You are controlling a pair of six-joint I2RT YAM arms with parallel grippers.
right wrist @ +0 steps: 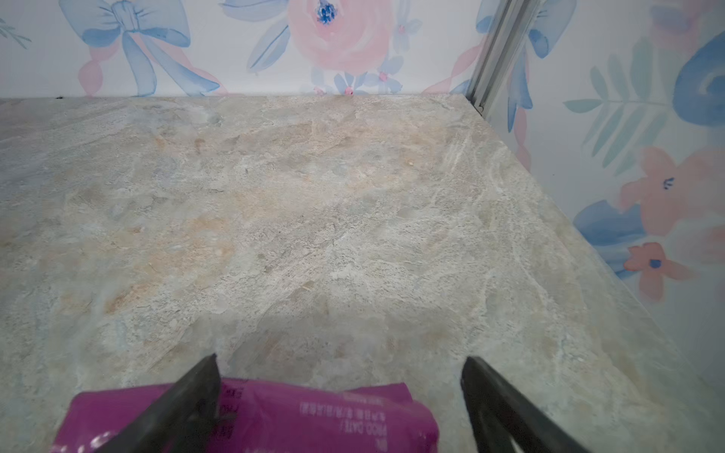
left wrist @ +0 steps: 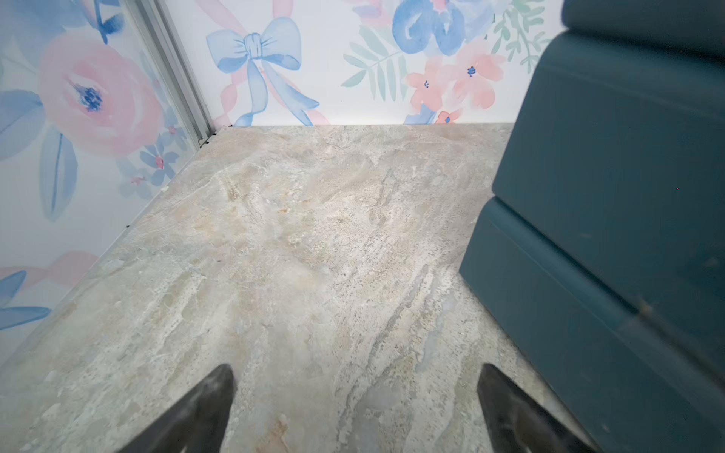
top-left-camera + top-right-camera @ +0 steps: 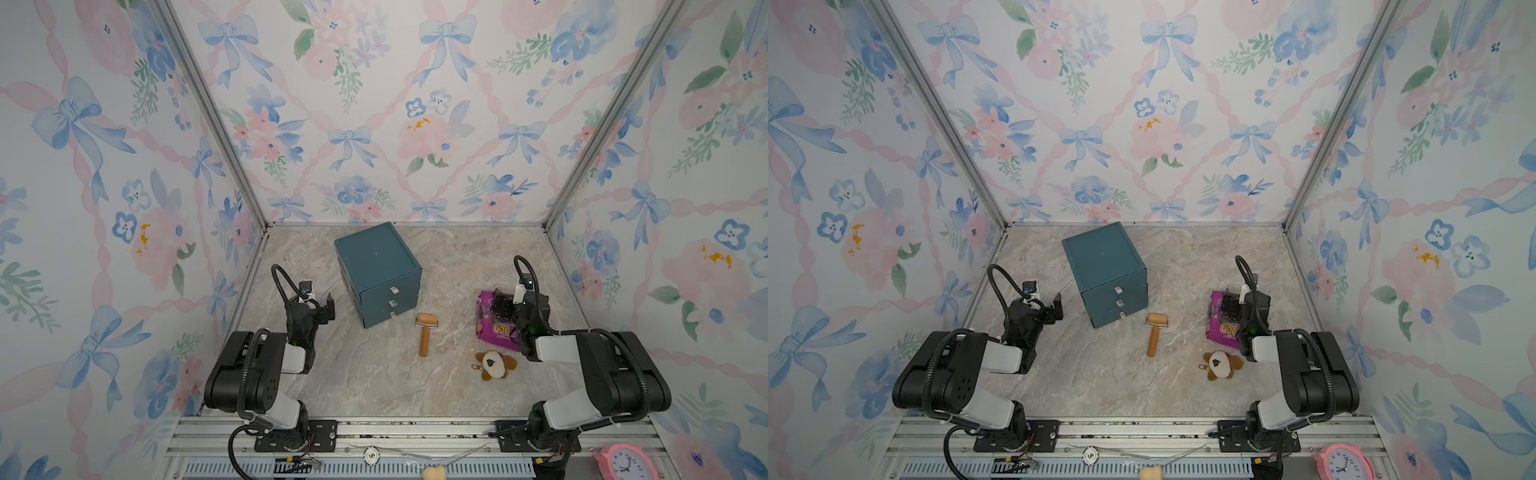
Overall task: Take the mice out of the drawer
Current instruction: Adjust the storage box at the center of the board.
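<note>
The mice are hidden; none shows in any view. The teal three-drawer cabinet [image 3: 376, 266] [image 3: 1104, 266] stands at the back middle of the marble table, and each drawer [image 3: 392, 301] in its front is shut. My left gripper [image 3: 329, 306] [image 2: 357, 372] hovers low to the left of the cabinet [image 2: 608, 196], open, with only bare table between its fingers. My right gripper [image 3: 502, 304] [image 1: 339, 361] is on the right side, open, above a purple packet [image 1: 294, 419] that lies under it and is not gripped.
A wooden roller [image 3: 426, 332] lies just in front of the cabinet. The purple packet [image 3: 494, 330] and a brown-and-white plush keychain [image 3: 494, 365] lie at the right. A pink clock [image 3: 623, 461] sits on the front rail. Floral walls enclose three sides.
</note>
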